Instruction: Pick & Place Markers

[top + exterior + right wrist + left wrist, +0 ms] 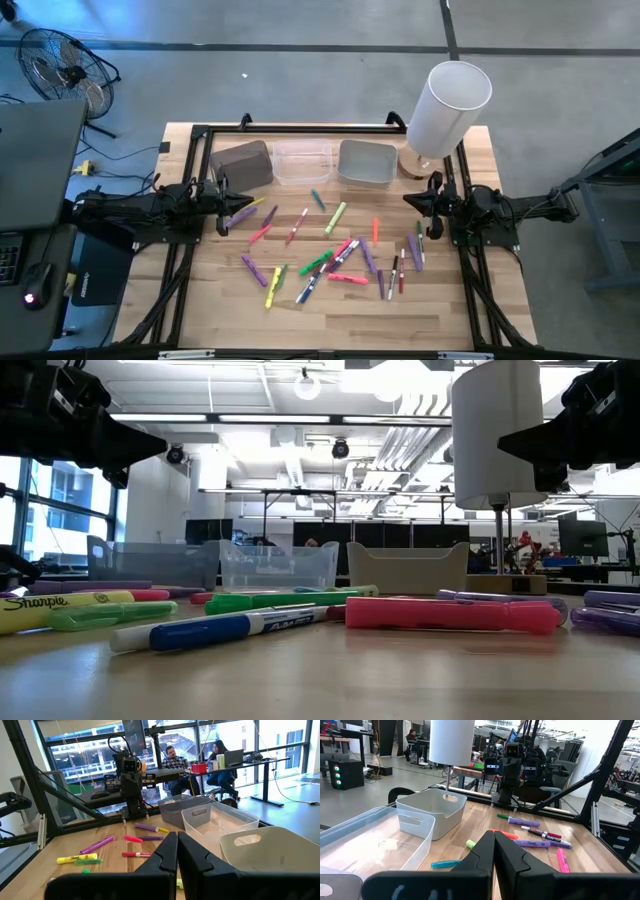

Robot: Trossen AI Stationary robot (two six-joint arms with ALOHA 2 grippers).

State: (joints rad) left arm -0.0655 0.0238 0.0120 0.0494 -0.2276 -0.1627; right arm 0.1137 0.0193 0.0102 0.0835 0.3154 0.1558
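Observation:
Several markers [330,262] in purple, pink, green, yellow, orange and blue lie flat and scattered over the middle of the wooden table. The low view shows a pink one [450,613], a green one [270,601] and a blue-and-white one [220,630] up close. My left gripper [228,203] hangs level above the table's left side, shut and with nothing in it [493,834]. My right gripper [412,200] hangs level above the right side, facing the left one, also shut on nothing [177,835].
Three small bins stand in a row at the table's far edge: a dark grey one [243,163], a clear one [302,162] and a light grey one [366,162]. A tall white cylinder on a stand [447,105] rises at the far right corner. People sit at desks beyond the table [172,757].

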